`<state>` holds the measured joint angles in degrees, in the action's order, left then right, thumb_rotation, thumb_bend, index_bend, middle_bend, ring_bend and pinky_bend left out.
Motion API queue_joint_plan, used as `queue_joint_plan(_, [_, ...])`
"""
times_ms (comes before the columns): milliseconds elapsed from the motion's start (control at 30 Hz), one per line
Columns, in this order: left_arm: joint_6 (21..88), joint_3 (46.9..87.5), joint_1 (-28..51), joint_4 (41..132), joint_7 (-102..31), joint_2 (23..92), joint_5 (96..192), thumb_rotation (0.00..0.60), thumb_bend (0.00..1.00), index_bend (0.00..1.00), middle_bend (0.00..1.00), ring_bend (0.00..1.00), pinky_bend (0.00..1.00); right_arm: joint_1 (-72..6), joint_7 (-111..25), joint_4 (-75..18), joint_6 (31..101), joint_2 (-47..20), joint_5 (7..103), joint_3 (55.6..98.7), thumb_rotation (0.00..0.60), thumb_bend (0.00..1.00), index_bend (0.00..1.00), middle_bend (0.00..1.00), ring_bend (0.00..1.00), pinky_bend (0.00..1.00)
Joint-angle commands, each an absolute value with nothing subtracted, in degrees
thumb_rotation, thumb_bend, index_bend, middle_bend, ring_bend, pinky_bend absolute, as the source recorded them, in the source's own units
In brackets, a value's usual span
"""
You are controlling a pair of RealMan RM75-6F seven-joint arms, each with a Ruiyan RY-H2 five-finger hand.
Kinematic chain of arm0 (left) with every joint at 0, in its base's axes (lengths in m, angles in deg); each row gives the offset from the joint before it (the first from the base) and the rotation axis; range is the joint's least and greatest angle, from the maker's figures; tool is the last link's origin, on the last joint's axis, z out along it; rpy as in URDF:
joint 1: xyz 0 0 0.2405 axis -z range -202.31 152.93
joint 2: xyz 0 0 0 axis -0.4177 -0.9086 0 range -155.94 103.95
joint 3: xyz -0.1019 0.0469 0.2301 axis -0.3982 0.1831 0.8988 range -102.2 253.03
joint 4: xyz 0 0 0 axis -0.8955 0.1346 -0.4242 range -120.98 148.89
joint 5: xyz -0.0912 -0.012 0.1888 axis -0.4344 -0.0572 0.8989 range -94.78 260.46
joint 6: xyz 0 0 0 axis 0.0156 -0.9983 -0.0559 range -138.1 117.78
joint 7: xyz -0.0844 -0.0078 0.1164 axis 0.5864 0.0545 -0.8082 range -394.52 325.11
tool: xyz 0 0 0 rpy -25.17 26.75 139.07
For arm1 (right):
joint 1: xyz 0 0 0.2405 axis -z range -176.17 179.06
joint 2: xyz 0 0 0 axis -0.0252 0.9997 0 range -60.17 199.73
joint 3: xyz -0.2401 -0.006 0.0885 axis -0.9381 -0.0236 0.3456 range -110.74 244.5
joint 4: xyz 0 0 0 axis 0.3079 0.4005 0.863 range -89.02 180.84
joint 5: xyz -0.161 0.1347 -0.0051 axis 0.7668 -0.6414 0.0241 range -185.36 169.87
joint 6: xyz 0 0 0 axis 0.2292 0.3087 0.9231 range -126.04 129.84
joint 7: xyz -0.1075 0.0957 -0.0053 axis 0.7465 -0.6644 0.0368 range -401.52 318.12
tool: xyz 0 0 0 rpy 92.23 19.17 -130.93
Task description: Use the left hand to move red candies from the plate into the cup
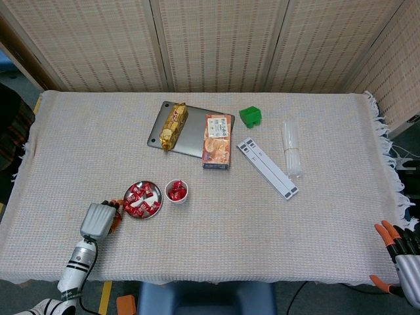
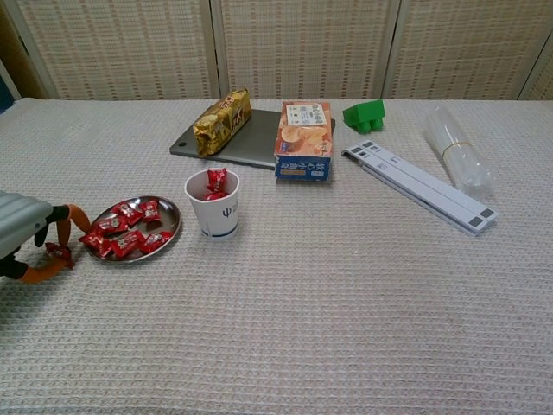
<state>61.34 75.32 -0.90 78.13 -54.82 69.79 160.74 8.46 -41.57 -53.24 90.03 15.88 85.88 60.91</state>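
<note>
A small metal plate holds several red candies at the front left of the table. Just right of it stands a white paper cup with red candies inside. My left hand is down on the table left of the plate and pinches one red candy between its orange-tipped fingers. From the head view the left hand sits beside the plate, with the cup further right. My right hand stays at the table's front right corner, fingers spread and holding nothing.
Behind the cup lie a grey laptop with a gold snack bag on it, a biscuit box, a green block, a white folded stand and a clear plastic roll.
</note>
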Motion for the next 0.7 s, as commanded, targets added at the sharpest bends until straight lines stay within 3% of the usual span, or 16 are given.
queue_joint_plan(33, [60.9, 75.1, -1.1, 77.5, -54.4, 70.0, 160.7, 0.600, 0.38, 0.39, 0.52, 0.52, 1.00, 8.5, -41.5, -53.2, 90.0, 15.9, 85.9, 60.9, 0.600, 0.04, 0.00, 0.00, 0.00, 0.00])
queue_joint_plan(467, [61.5, 73.9, -1.7, 76.2, -52.3, 70.5, 162.1, 0.600, 0.40, 0.58, 0.66, 0.58, 1.00, 8.4, -41.2, -53.3, 89.8, 15.8, 85.7, 60.9, 0.600, 0.04, 0.00, 0.00, 0.00, 0.00])
queue_joint_plan(700, [64.1, 71.8, -0.8, 80.5, -52.3, 68.6, 164.1, 0.600, 0.41, 0.60, 0.68, 0.60, 1.00, 8.2, -41.4, -53.4, 89.6, 15.8, 85.3, 61.1, 0.600, 0.04, 0.00, 0.00, 0.00, 0.00])
